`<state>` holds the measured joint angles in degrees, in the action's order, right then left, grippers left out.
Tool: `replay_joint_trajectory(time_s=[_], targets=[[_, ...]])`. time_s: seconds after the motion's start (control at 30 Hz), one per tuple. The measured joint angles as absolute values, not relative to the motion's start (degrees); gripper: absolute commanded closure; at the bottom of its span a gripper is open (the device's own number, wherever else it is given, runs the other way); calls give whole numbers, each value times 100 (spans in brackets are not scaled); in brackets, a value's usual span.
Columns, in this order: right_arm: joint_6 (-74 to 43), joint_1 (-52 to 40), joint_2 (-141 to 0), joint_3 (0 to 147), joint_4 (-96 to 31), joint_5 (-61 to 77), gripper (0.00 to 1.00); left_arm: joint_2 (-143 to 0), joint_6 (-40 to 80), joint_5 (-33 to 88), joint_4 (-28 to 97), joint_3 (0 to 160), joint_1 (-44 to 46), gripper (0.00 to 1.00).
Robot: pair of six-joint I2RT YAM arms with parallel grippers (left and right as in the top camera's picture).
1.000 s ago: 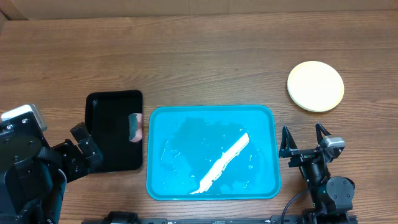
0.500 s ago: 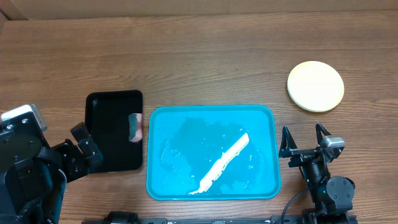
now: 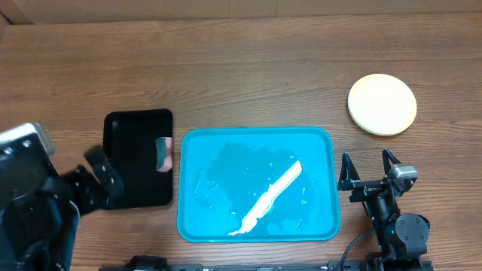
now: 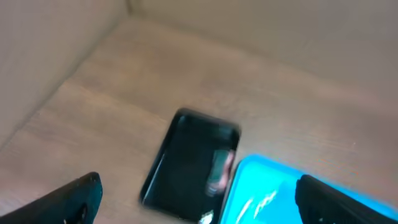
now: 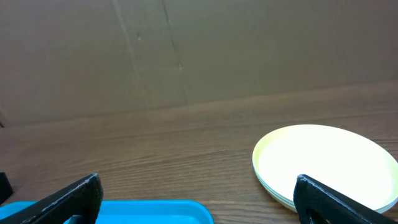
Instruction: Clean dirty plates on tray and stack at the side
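The turquoise tray (image 3: 256, 135) lies in the middle of the table with no plate on it, only wet glints and a long white streak (image 3: 271, 197). Pale yellow plates (image 3: 382, 104) sit stacked on the wood at the far right, behind my right gripper (image 3: 369, 172), which stands open and empty just right of the tray. In the right wrist view the stack (image 5: 323, 158) is ahead on the right and the tray corner (image 5: 149, 211) is low between my fingers. My left gripper (image 3: 104, 181) is open over the near left edge of a black tray.
The small black tray (image 3: 135, 135) lies left of the turquoise one and holds a small grey-and-pink item (image 3: 163, 154), blurred in the left wrist view (image 4: 221, 171). A cardboard wall (image 5: 186, 50) runs along the table's far edge.
My left arm has shifted slightly and its wrist view is blurred by motion. The right arm, the trays and the plates have not moved.
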<state>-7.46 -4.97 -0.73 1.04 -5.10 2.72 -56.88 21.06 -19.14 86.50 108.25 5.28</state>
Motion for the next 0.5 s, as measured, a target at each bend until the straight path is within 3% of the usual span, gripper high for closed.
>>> replay_joint_trajectory(time_s=[0.27, 0.5], targets=[[-744, -497, -73, 104, -513, 272, 0, -5404, 2106, -1719, 5728, 9883, 528, 0], [-746, -497, -73, 104, -510, 274, 0, -4416, 2154, -1033, 2491, 7013, 528, 0]])
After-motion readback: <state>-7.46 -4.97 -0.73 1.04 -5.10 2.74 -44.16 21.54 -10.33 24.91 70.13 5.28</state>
